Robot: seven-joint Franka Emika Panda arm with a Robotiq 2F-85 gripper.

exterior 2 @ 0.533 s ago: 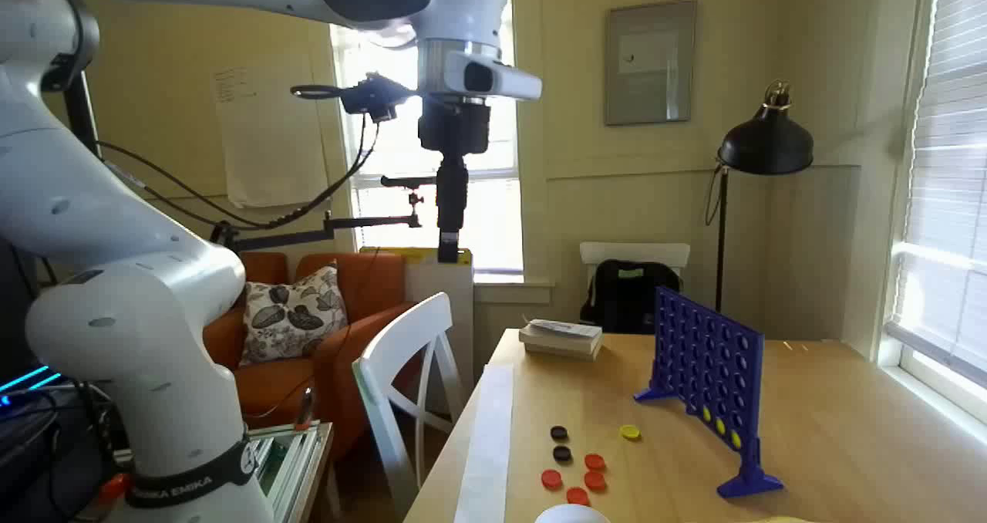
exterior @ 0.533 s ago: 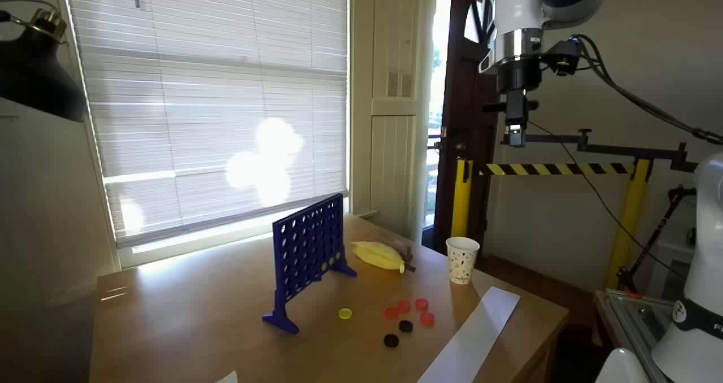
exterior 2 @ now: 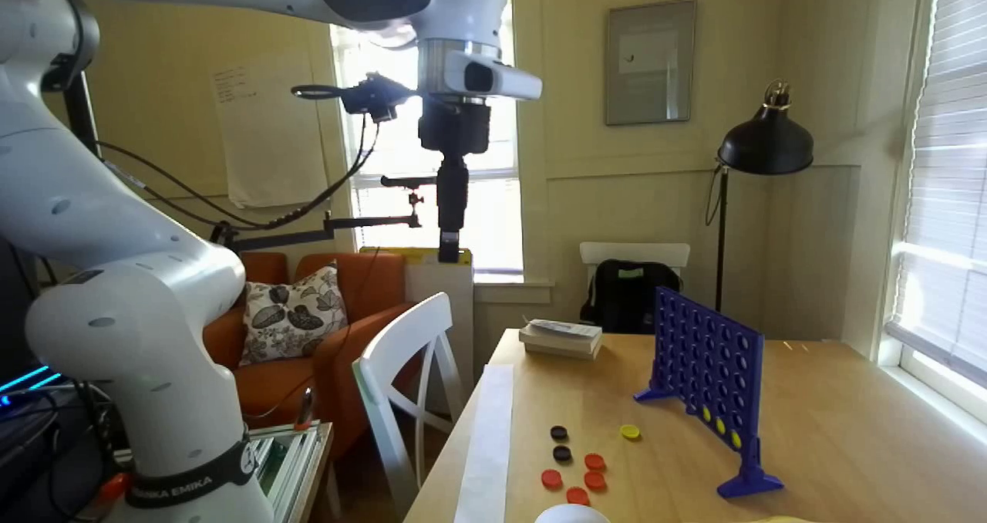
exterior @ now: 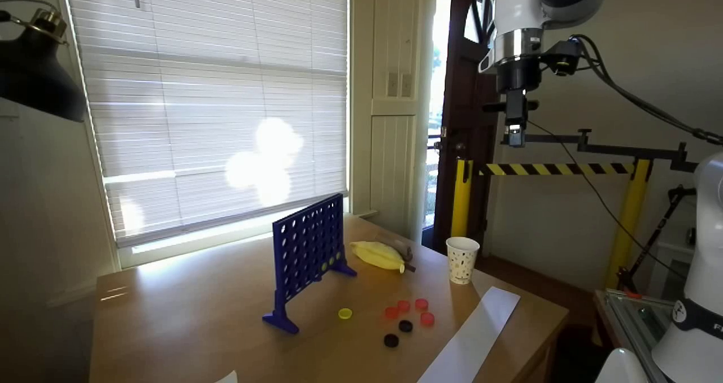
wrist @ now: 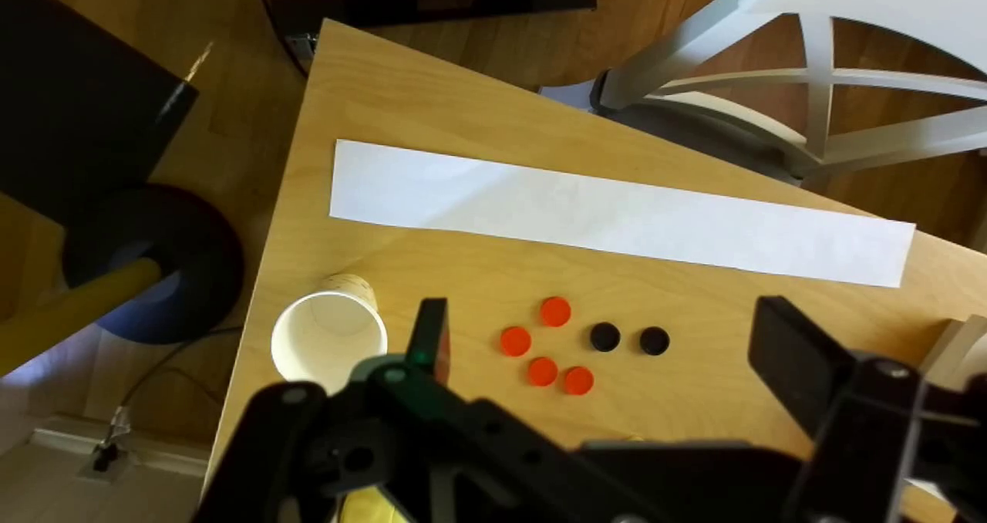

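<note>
Nearest, in wrist view: fingers [wrist: 798,361], spread wide w/ just air btwn, hanging well above table [wrist: 370,99]. Pointing straight down in both ext. views, too edge-on there to judge gap. Below, framed btwn fingers: 4 red discs [wrist: 542,371] in loose cluster & 2 black discs [wrist: 604,336] just beside, all lying flat on table. Pic-left of discs: cup [wrist: 328,334], upright nr table edge, white inside, speckled outside. Past discs: long white paper strip [wrist: 617,210], flat on table. Beyond strip, close by table edge: white chair [wrist: 817,75].

Further across table, in an ext. view: loose yellow disc [exterior 2: 630,432], flat, then blue grid rack [exterior 2: 705,353], upright, w/ 3 yellow discs [exterior 2: 721,426] in bottom row. Nr one foot of rack, in an ext. view: yellow banana-shaped thing [exterior: 378,256], lying on table. At one end of table: small stack [exterior 2: 561,339] of flat items.

Farther back: orange armchair [exterior 2: 339,384] w/ patterned cushion [exterior 2: 293,322], black floor lamp [exterior 2: 766,143], & far chair [exterior 2: 636,253], white, w/ black bag [exterior 2: 631,299] against it. Behind rack, in an ext. view: window blinds [exterior: 203,106], lowered, brightly sunlit.
</note>
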